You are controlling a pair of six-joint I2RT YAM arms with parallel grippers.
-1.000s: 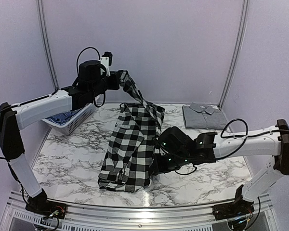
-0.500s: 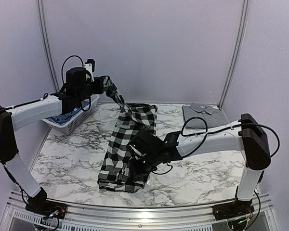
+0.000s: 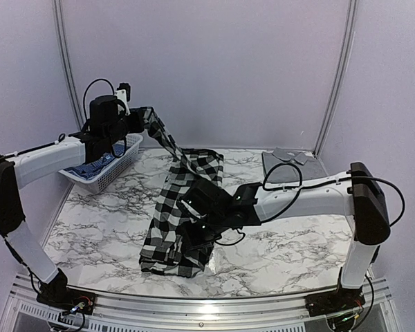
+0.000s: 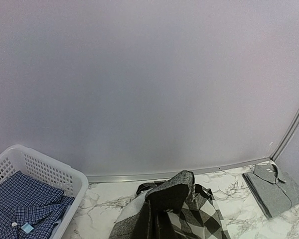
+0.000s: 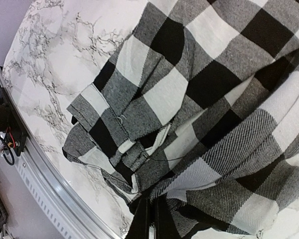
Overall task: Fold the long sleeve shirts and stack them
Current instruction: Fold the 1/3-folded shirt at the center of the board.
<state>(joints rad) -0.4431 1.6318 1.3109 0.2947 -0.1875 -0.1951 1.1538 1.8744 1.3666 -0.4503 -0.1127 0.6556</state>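
- we judge the step in hand to be folding the checked shirt (image 3: 167,220), its right side brought over to the left. to do it well, the two arms should carry the cloth across gently without bunching it, then lower it evenly so no sleeve ends up tucked underneath.
- the left end effector (image 3: 140,116) is raised above the basket (image 3: 109,174). it is closed on one end of the shirt, which runs down from it in a taut strip to the worktop (image 3: 283,235). its fingertips show at the bottom of its own wrist view, and we read this from the top view too.
- the right end effector (image 3: 194,232) is low over the near right part of the shirt. in its wrist view the fingers are nearly together at a gathered edge, and we take them to be pinching it.
- most of the shirt lies crumpled in the middle of the worktop, between the two arms, with its near hem close to the front rail.
- a folded grey shirt (image 3: 290,166) lies at the far right, well apart. it looks like the place to stack.
- a blue shirt (image 4: 20,211) lies in the basket.
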